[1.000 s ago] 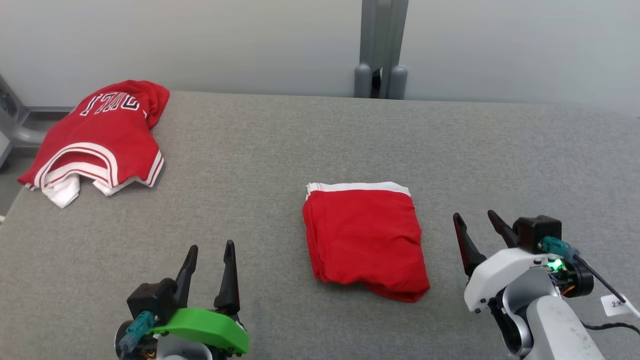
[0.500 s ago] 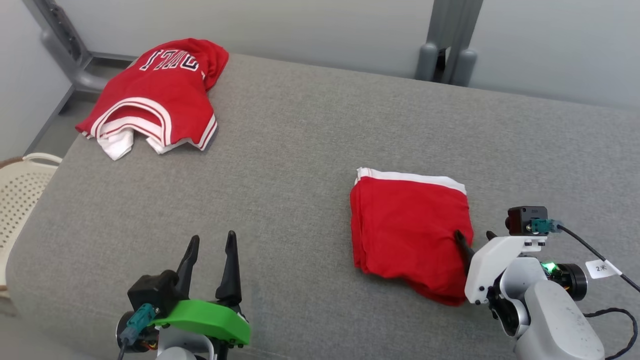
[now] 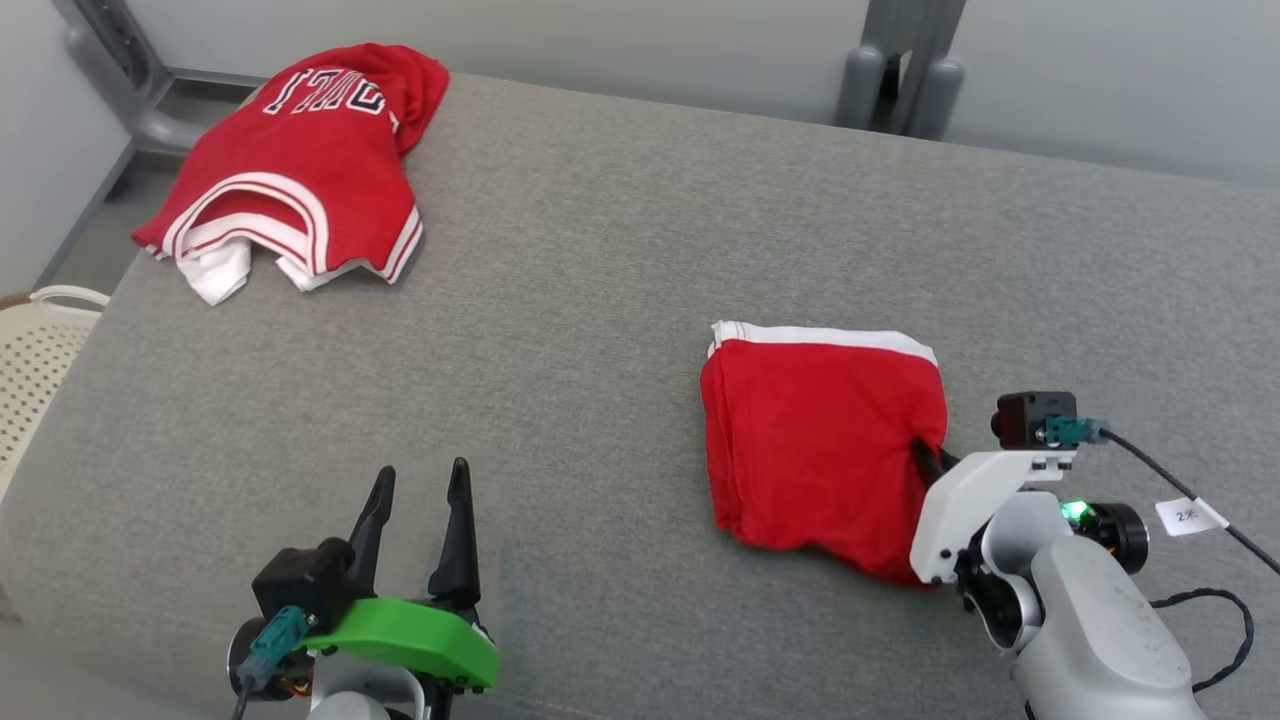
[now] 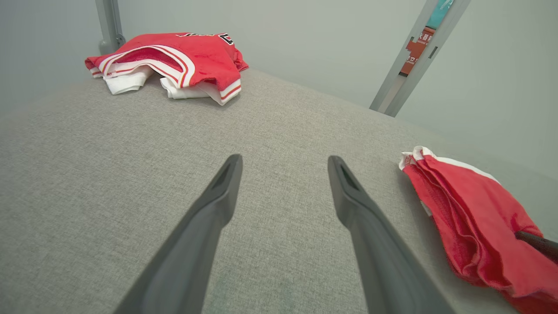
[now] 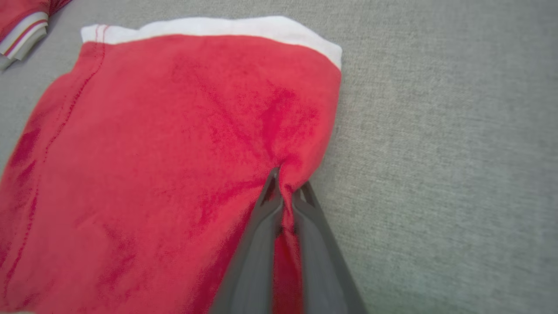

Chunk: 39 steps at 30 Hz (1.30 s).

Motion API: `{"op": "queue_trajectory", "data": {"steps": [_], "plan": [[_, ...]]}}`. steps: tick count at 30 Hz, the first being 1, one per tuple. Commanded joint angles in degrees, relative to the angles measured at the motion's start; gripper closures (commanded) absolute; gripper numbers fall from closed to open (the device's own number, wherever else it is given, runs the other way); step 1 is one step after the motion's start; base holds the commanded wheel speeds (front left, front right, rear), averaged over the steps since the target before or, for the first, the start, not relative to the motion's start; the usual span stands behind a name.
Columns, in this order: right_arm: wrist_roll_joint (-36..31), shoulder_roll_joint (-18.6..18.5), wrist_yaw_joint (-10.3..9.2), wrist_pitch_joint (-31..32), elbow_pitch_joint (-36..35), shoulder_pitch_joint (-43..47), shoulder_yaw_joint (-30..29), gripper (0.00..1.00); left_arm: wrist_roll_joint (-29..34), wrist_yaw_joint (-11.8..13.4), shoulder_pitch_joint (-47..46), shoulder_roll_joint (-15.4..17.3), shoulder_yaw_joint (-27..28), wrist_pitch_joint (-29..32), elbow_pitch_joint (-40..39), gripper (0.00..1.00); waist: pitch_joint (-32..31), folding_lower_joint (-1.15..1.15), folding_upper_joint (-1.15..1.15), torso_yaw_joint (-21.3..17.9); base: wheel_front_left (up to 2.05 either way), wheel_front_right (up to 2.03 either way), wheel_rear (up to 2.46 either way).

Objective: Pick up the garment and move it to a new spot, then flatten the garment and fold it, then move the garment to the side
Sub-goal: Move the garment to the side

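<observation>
The right gripper (image 5: 290, 179) is clamped on the right-hand edge of the folded red garment (image 3: 815, 430), with a ridge of cloth gathered between its two dark fingers. Seen from that wrist, the fabric runs down between them. The rest of the garment spreads to the left of those jaws and on past their tips, ending in a white band at the far edge. From the head view the grip is mostly hidden. The white wrist shell covers it, and just one dark finger shows against the red. How many layers are caught I cannot tell, since the underside is out of sight.

The left gripper (image 3: 422, 468) has its jaws spread wide, with nothing between them but the grey padded surface (image 3: 600, 250). Its tips hang clear above that surface. The garment lies well off to the right of these jaws. In the left wrist view its near corner is cut off by the frame, and a dark fingertip of the other arm pokes into the red there.

Far ahead of the left jaws and to their left sits a crumpled red jersey (image 3: 300, 170). Its white lettering is upside down and partly tucked under, so I cannot read it. A white basket (image 3: 40, 350) is cut off left of them.
</observation>
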Motion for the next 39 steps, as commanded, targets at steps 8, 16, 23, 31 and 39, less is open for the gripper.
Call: {"op": "queue_trajectory", "data": {"steps": [8, 16, 23, 31, 39], "plan": [[-2.70, -2.16, -0.09, -3.80, -1.06, -4.88, -2.83, 1.00, 1.62, -0.38, -2.68, 0.51, -0.80, 0.23, -1.33, 0.00, 3.69, 0.00, 0.00, -12.85, 0.00, 0.00, 0.00], [-4.39, -3.78, -0.09, -5.41, -0.69, -7.54, -6.38, 1.00, 2.78, -0.89, -6.99, 0.59, -2.47, 1.62, -2.04, 0.00, 7.30, 0.00, 0.00, -24.65, 0.00, 0.00, 0.00], [-4.21, -3.60, -0.09, -6.48, 0.63, -9.01, -7.06, 1.00, 3.79, -1.00, -9.00, 1.14, -3.63, 2.92, -2.43, 0.00, 9.56, 0.00, 0.00, -30.10, 0.00, 0.00, 0.00], [-5.36, -6.08, -0.09, -6.85, 3.05, -12.46, -4.75, 1.00, 4.22, -0.57, -10.17, 1.58, -4.10, 3.70, -3.43, 0.00, 11.17, 0.00, 0.00, -28.17, 0.00, 0.00, 0.00], [-5.77, -14.79, -0.10, -4.46, 6.30, -20.13, -2.38, 1.00, 3.98, 0.14, -10.54, 2.15, -3.56, 3.64, -4.91, 0.00, 13.23, 0.00, 0.00, -21.79, 0.00, 0.00, 0.00]]}}
